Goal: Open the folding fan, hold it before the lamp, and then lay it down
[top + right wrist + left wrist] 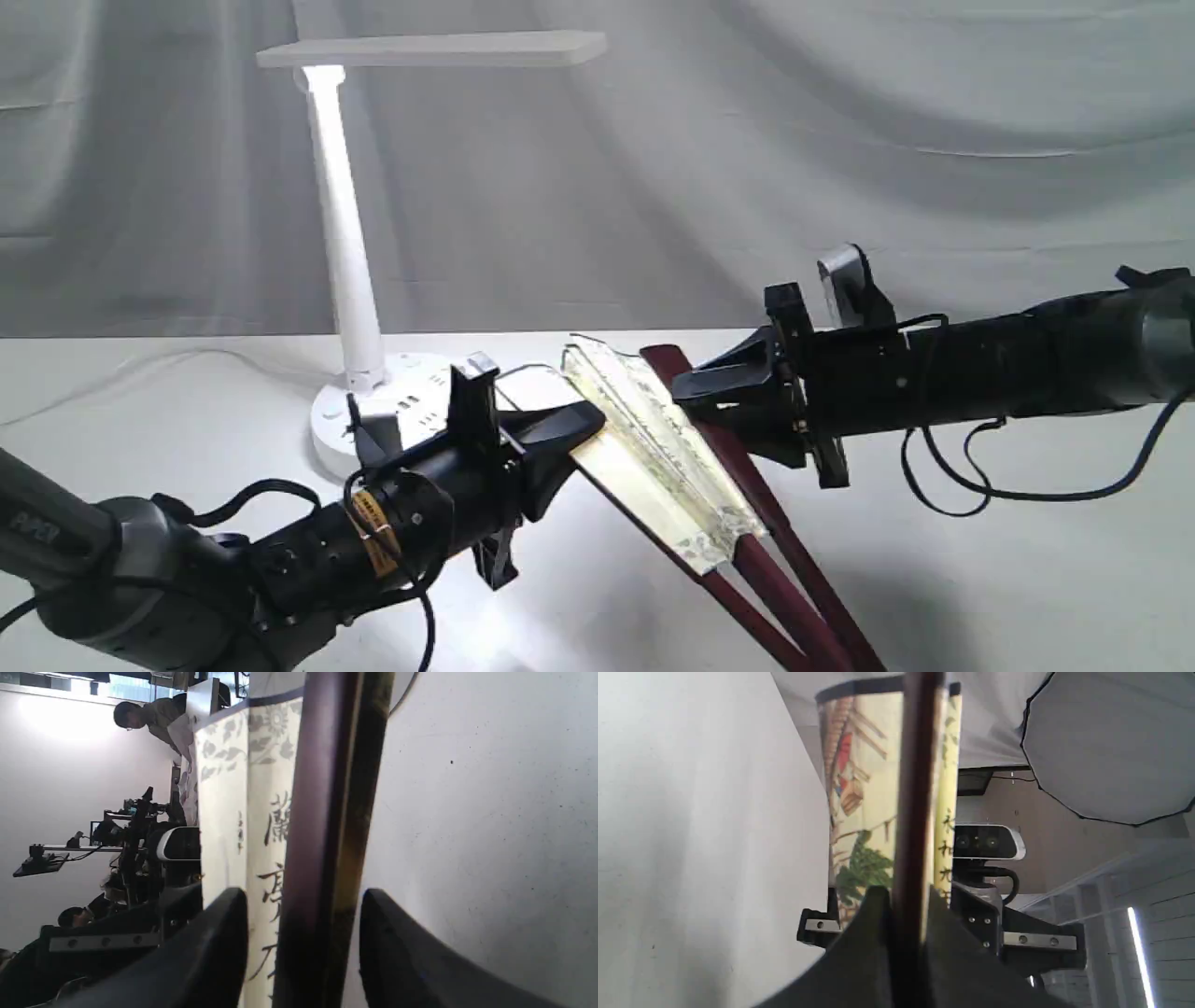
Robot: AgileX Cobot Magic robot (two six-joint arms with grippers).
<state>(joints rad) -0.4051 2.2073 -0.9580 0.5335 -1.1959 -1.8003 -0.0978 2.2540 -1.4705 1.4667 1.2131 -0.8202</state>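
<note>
The left hand (583, 425) clamps one guard of the folding fan (653, 448), barely spread and tilted over the tabletop (980, 579) right of the lamp (345, 252); the right hand (691, 387) straddles the other guard with jaws apart, so spreading now risks slippage or a torn leaf.

the folding fan (667, 448) runs off the bottom edge of the exterior view, so its pivot end isn't in shot, and the markings on the leaf are way too small to read from there. The left gripper (590, 422) sits in front of the lamp (347, 243) and covers a chunk of its round base. In the left wrist view one guard (915, 812) is just a blurry dark stripe hiding the middle of the painted leaf. Behind the fan in the right wrist view there's a person (156, 714), face too small to make out, plus dark gear (135, 826) I can't identify
</note>
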